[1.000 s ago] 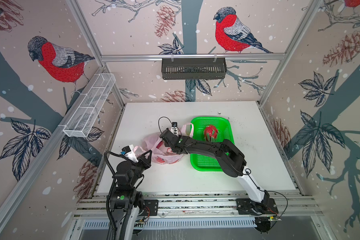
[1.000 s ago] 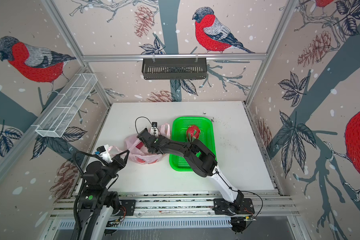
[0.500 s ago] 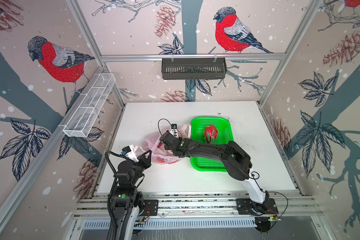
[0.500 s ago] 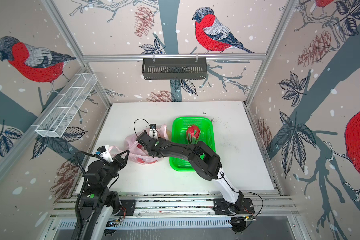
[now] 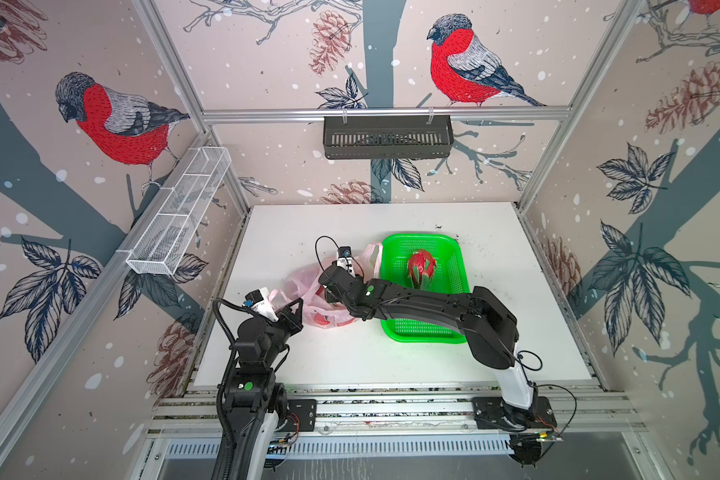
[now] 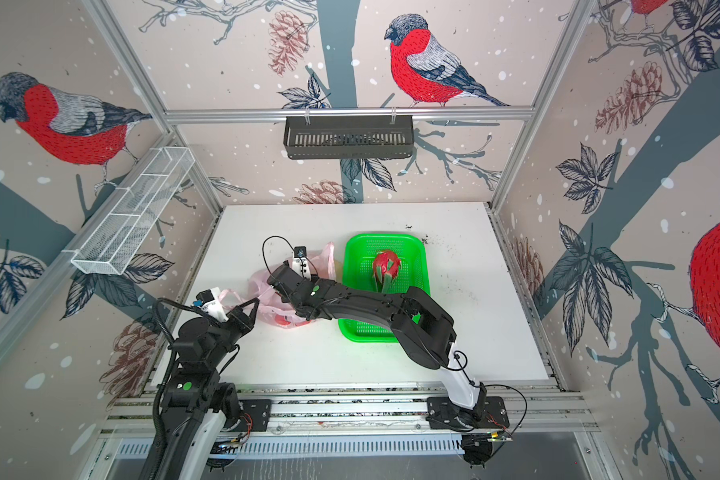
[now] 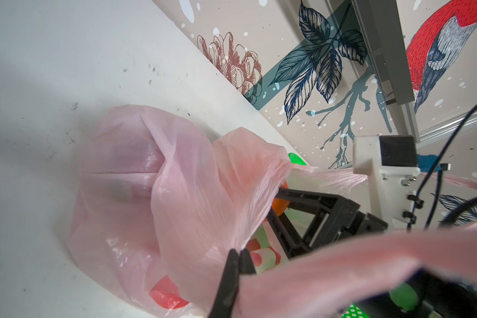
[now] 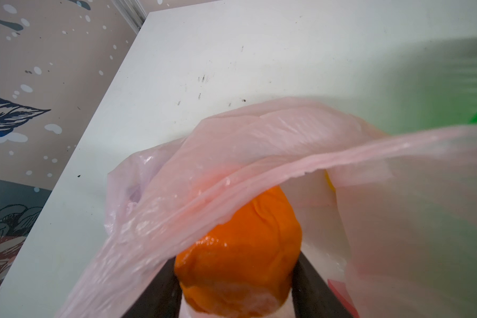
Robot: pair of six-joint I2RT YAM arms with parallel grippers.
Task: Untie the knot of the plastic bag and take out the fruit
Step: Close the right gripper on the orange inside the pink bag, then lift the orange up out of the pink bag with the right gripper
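Two end effectors work one pink plastic bag (image 5: 304, 282): the left end effector (image 7: 238, 254) is pinched closed on its film, and the right end effector (image 8: 236, 257), reaching into the bag, grips one orange fruit (image 8: 248, 225). One dragon fruit (image 5: 421, 268) lies in the one green basket (image 5: 425, 332) just beside the bag, which sits nearer the surface's (image 5: 391, 365) left edge.

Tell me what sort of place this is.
Probably a robot test booth: left arm and right arm bolted to an aluminium rail, a white table boxed in by bird-print wall panels.
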